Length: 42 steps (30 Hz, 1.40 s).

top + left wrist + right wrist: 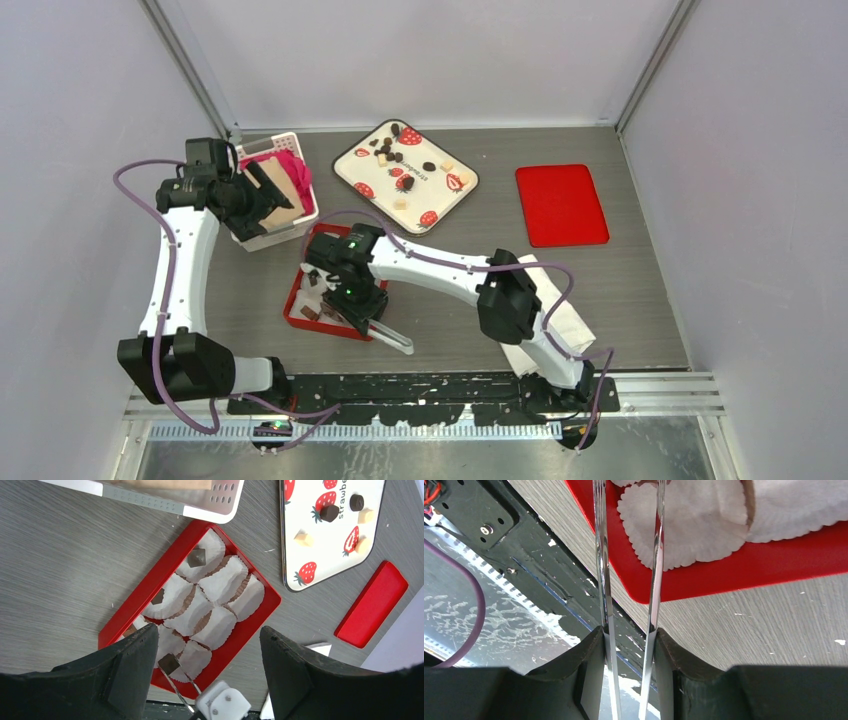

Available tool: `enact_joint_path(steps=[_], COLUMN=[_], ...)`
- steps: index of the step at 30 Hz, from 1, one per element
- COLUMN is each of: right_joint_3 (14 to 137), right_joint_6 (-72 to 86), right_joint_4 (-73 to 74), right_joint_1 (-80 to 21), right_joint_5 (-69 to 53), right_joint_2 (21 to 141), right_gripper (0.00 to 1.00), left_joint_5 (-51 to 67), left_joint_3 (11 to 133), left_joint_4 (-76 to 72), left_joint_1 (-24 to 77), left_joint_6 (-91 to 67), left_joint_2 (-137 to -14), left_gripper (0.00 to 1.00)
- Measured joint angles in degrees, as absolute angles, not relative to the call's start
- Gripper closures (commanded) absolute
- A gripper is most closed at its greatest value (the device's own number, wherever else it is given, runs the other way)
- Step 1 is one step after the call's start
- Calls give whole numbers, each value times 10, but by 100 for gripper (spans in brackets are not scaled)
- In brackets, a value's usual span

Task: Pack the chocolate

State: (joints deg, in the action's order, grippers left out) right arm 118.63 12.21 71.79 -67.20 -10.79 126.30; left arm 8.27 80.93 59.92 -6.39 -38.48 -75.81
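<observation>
The right gripper [629, 635] was pressed together on a pair of tweezers [655, 555], whose blades ran up over the near corner of the red box [749, 570]. That corner sat close to the front edge of the table [764, 630] and its black rail [549, 575]. Bare table showed between the box, the strawberry tray [330, 550] and the red lid [560, 205] at right.

In the lower left of the left wrist view the tweezer tips pinched one dark piece of the chocolate [169, 663] over a paper cup [197, 655]. More pieces lay in cups along the box's left side, and the rest sat on the tray. The left gripper [206, 640] hung above, fingers spread wide with nothing between them.

From overhead the right arm [440, 270] covered most of the box, and the white basket [262, 238] at upper left held things I could not identify. The right wrist view cut off the tweezer tips. On the tray, "Strawbe" was readable before the frame edge cut it.
</observation>
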Motion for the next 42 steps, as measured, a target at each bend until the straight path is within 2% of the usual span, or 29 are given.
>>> enact_joint_path(steps=[3,9,24,27,35,39,42], right_joint_3=[1186,1186,1186,1186,1210,1223,1220], right_joint_6=[123,124,124,124,122,126,139], right_joint_4=[718,716,715,715,718,705,686], right_joint_1=[-677,-679,-678,-678,-668,-631,-579], right_joint_5=[-111,-111,-111,-110,-72,-51,-29], right_joint_2=[1275,1282,1282,1282,1280,1255,1220], right_gripper=[69,59,53,56,76,86,87], left_joint_5=[83,86,86,86,86,86,86], left_joint_3=[808,808,808,808,808,809,809], left_joint_4=[599,599,599,599,599,599,599], left_joint_1=[-64,-64,-64,-64,-64,-64,-64], left_joint_6=[-385,-384,-383,-383,-383,-383,-384], left_joint_2=[-757,-757,-757,-757,-757,-757,-757], left_gripper=[25,25,25,25,25,25,25])
